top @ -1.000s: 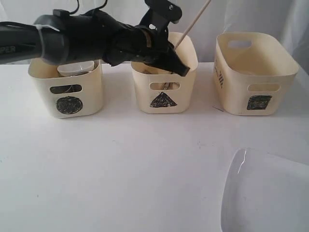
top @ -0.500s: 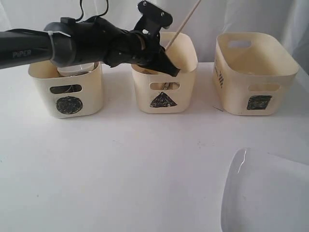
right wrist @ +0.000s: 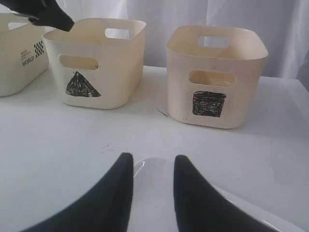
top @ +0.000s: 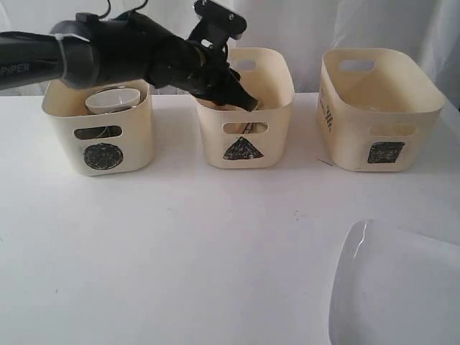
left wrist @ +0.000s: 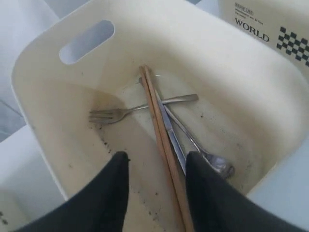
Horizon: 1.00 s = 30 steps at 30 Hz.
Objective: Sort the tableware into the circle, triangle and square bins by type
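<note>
My left gripper (top: 244,102) hovers at the rim of the triangle bin (top: 277,140), open, with nothing between its fingers. In the left wrist view the gripper (left wrist: 157,157) looks down into that bin (left wrist: 217,72), where the wooden chopsticks (left wrist: 155,116) lie across a steel fork (left wrist: 116,115), a knife (left wrist: 170,130) and a spoon (left wrist: 219,166). The large white square plate (top: 395,287) sits at the front right. My right gripper (right wrist: 153,157) stands open some way back from the far corner of the plate (right wrist: 152,193). It is out of the exterior view.
The circle bin (top: 65,144) at the left holds a round cup-like vessel (top: 113,99). The square bin (top: 352,144) stands at the right, seen also from the right wrist (right wrist: 212,72). All three bins line the table's back edge before a white curtain.
The chopstick that stuck up out of my left gripper has dropped into the triangle bin. That gripper has opened and drawn back slightly to the left.
</note>
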### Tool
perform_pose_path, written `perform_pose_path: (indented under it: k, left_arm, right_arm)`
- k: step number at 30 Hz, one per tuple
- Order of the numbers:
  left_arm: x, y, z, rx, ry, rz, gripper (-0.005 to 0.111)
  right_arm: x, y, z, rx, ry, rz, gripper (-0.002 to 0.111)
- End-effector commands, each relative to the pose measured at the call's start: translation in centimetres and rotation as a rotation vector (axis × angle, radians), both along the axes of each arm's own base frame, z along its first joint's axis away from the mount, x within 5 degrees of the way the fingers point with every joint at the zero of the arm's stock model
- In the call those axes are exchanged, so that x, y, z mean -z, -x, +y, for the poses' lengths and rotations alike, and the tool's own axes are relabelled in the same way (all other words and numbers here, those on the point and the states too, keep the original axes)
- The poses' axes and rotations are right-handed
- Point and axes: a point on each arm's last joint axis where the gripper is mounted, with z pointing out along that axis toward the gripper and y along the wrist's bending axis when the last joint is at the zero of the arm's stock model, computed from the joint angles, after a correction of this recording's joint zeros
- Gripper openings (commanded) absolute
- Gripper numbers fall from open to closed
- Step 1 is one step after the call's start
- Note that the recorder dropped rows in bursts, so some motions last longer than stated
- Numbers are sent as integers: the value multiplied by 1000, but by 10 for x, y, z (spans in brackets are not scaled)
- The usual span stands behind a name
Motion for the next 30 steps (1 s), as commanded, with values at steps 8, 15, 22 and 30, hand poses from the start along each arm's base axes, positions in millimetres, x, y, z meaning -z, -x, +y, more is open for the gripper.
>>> perform_pose_path:
  k: [8,15,22,30]
  left_arm:
    - [-52,58,41,-17,47,5,40]
    - [-42,106,74,-4,73,20,38]
    - [-36,170,119,-8,145,23,38]
    - [-33,254,181,-26,256,-33,38]
  right_arm:
    - [1,0,-1,9,5,-8,29]
    - [1,0,-1,9,5,-8,29]
    - [1,0,-1,9,5,-8,29]
    - [1,0,-1,9,5,-8,29]
